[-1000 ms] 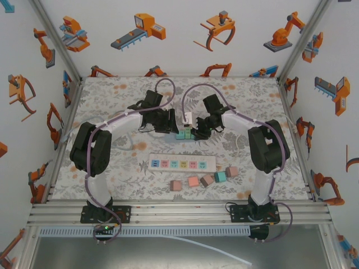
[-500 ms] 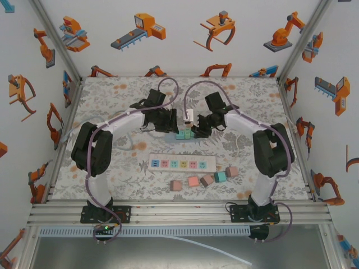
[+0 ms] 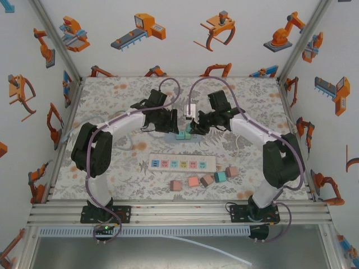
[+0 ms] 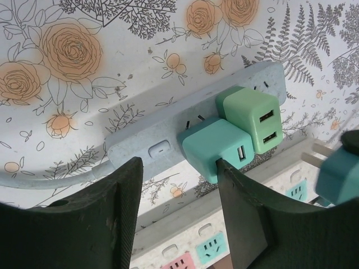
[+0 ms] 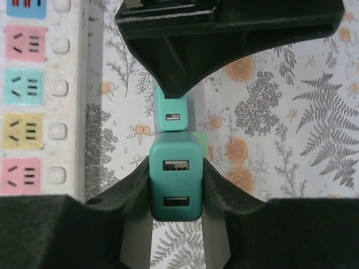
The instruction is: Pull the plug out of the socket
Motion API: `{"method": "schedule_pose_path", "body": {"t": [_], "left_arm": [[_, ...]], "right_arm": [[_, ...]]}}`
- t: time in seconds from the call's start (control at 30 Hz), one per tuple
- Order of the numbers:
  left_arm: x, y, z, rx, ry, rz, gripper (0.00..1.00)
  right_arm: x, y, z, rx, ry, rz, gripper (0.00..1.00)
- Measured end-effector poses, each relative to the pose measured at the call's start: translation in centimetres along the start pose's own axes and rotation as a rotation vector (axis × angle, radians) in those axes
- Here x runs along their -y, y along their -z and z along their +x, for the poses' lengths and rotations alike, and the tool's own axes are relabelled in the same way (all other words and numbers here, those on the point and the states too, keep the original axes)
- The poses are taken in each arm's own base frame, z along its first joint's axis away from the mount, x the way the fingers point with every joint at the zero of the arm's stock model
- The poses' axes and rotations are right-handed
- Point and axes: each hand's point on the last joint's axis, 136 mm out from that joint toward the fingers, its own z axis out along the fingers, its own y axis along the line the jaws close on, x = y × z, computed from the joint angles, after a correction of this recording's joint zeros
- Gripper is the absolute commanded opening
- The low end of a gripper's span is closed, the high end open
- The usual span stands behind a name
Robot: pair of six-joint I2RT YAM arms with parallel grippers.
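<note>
Sticker-covered walls enclose a floral table point(image 3: 112, 95); the grey strip point(image 4: 168, 126) lies past its middle, toward the far edge, with a teal plug point(image 4: 216, 148) and a green plug point(image 4: 249, 117) seated side by side; the left gripper point(image 4: 178, 165) stands over the strip's switch end, jaws apart and clamping nothing, one finger touching the teal plug, probably to steady the strip against the pull; the right gripper point(image 5: 175, 168) is closed on the sides of the held plug point(image 5: 175, 176), whose bared prongs hang clear of the strip, so the extraction looks done; a coloured strip point(image 3: 182, 163) and loose plugs point(image 3: 193, 181) sit nearer the near edge.
</note>
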Motion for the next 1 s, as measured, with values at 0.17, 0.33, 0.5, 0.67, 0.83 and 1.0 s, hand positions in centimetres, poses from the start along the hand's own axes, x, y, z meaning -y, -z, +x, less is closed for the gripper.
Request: {"method": "schedule_pose_path", "body": {"t": [0.17, 0.33, 0.5, 0.67, 0.83, 1.0], "left_arm": [[0.1, 0.2, -0.2, -0.009, -0.018, -0.003, 0.57], [0.7, 0.8, -1.1, -0.004, -0.039, 0.004, 0.6], [2.1, 1.9, -3.0, 0.043, -0.074, 0.049, 0.61], [3.8, 3.9, -3.7, 0.094, -0.099, 0.121, 0.62], [6.6, 9.3, -3.6, 0.236, -0.185, 0.239, 0.67], [10.1, 14.8, -1.3, 0.368, -0.375, 0.348, 0.83]], "right_arm": [[1.5, 2.0, -1.7, 0.039, -0.241, 0.135, 0.0], [3.4, 4.0, -1.8, 0.049, -0.585, 0.289, 0.0], [2.9, 5.3, -2.2, 0.079, -0.816, 0.297, 0.0], [3.1, 7.5, -1.5, 0.118, -1.025, 0.305, 0.0], [2.7, 9.7, 0.7, 0.148, -1.195, 0.323, 0.0], [1.4, 12.5, 2.7, 0.174, -1.309, 0.372, 0.0]]}}
